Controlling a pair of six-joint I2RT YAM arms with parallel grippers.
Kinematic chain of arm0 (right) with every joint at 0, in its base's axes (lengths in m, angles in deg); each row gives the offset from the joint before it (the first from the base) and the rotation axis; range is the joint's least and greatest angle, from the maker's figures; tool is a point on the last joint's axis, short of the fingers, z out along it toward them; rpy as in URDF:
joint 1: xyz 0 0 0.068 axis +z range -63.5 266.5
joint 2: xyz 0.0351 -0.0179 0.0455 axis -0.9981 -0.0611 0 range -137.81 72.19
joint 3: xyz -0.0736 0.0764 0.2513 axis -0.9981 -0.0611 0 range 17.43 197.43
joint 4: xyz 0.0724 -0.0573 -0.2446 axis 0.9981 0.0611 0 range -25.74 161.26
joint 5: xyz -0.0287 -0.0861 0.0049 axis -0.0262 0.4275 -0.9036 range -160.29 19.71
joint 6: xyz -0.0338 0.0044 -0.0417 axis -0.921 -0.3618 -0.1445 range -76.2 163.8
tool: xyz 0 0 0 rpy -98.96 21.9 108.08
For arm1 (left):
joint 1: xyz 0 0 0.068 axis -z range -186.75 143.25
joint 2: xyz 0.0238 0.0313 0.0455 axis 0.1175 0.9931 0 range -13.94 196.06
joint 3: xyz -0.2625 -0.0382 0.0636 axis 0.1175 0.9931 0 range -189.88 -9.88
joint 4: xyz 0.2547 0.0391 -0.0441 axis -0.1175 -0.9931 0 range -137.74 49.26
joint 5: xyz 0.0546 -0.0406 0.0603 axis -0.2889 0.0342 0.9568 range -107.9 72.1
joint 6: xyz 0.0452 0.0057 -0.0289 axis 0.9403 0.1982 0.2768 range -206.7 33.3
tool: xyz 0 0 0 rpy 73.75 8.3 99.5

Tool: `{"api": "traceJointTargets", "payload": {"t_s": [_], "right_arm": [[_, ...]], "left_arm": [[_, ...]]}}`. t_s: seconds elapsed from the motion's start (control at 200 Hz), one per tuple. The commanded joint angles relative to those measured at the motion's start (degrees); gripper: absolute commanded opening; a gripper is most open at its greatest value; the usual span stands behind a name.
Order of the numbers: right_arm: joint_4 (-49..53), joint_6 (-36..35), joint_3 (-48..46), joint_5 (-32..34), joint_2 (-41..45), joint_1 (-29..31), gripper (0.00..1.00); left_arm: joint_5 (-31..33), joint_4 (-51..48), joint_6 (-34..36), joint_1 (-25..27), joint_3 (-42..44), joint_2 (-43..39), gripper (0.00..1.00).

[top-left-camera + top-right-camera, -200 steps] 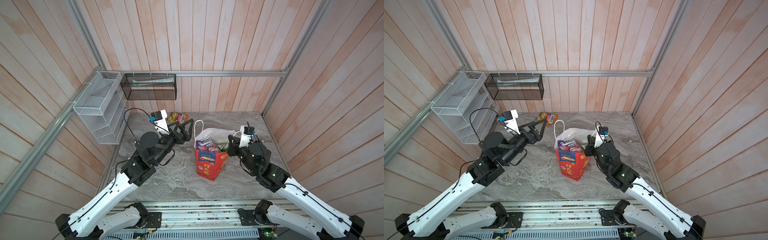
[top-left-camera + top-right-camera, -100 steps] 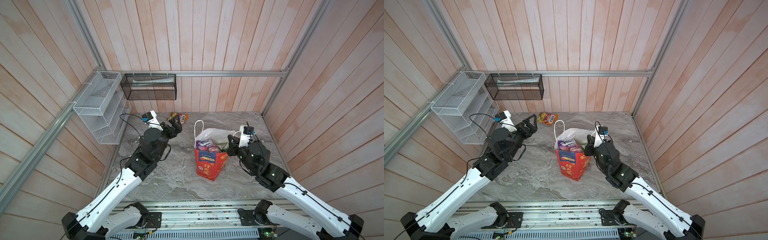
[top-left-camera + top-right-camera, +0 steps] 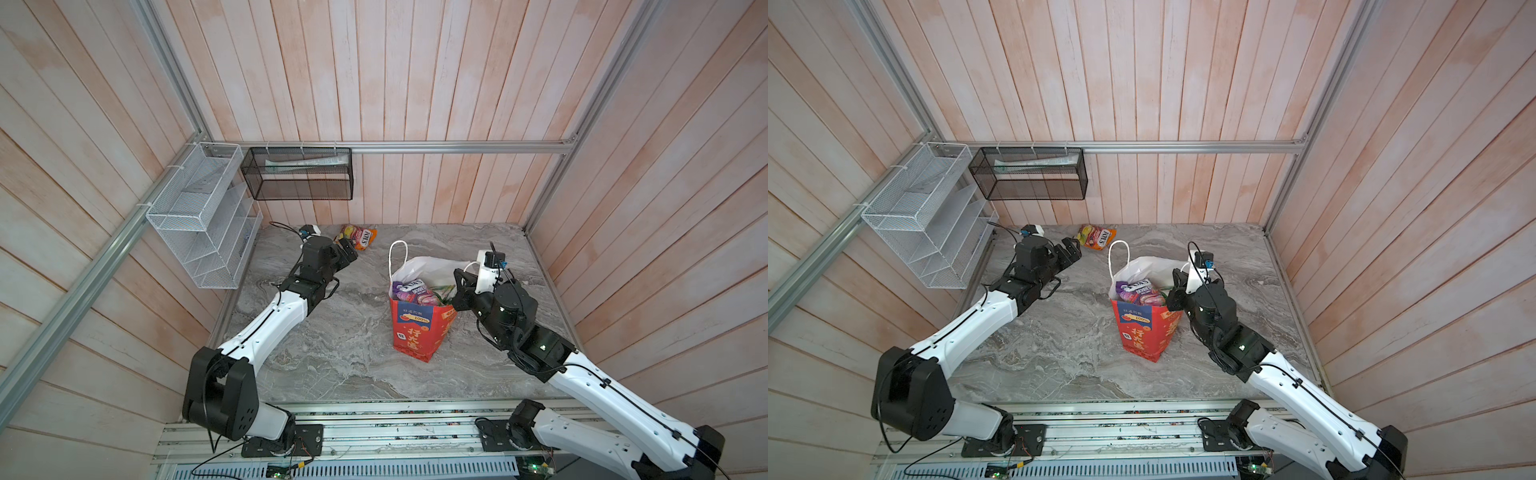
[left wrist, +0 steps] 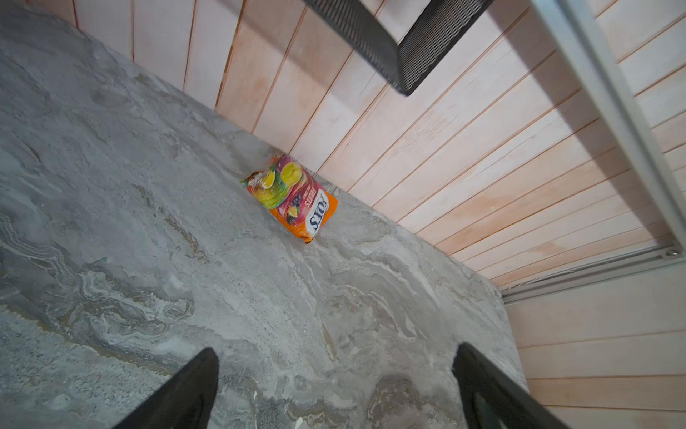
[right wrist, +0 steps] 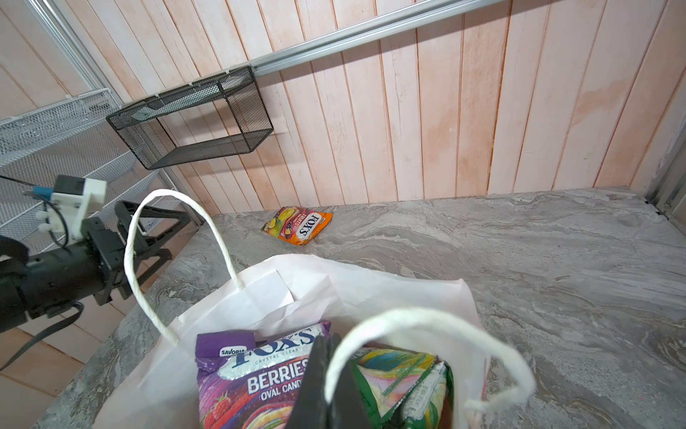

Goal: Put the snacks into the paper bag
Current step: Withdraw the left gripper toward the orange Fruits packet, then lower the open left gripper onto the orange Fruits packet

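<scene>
Left wrist | left pincer (image 4: 336, 351) spread wide | orange packet (image 4: 293, 197) lies ahead, well apart

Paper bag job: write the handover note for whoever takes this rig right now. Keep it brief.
Left end effector: open, empty, aimed at the orange FOX'S packet but short of it.
Right end effector: shut at the mouth of the red paper bag; it is unclear whether it pinches the rim.
Done: a purple FOX'S Berries packet and a green packet sit in the upright bag.
Left: the orange packet, the only one visible on the table, at its far edge.
</scene>
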Motion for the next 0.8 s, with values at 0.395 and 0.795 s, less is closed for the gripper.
{"api": "traceJointTargets", "payload": {"t_s": [0.395, 0.795], "right_arm": [[-0.7, 0.5, 1.2, 0.3, 0.2, 0.7, 0.00], [-0.8, 0.6, 1.2, -0.2, 0.0, 0.8, 0.00]], "left_arm": [[-13.8, 1.9, -2.4, -4.0, -22.1, 32.9, 1.00], [-21.7, -4.3, -5.2, -6.6, -43.2, 50.7, 0.94]]}}
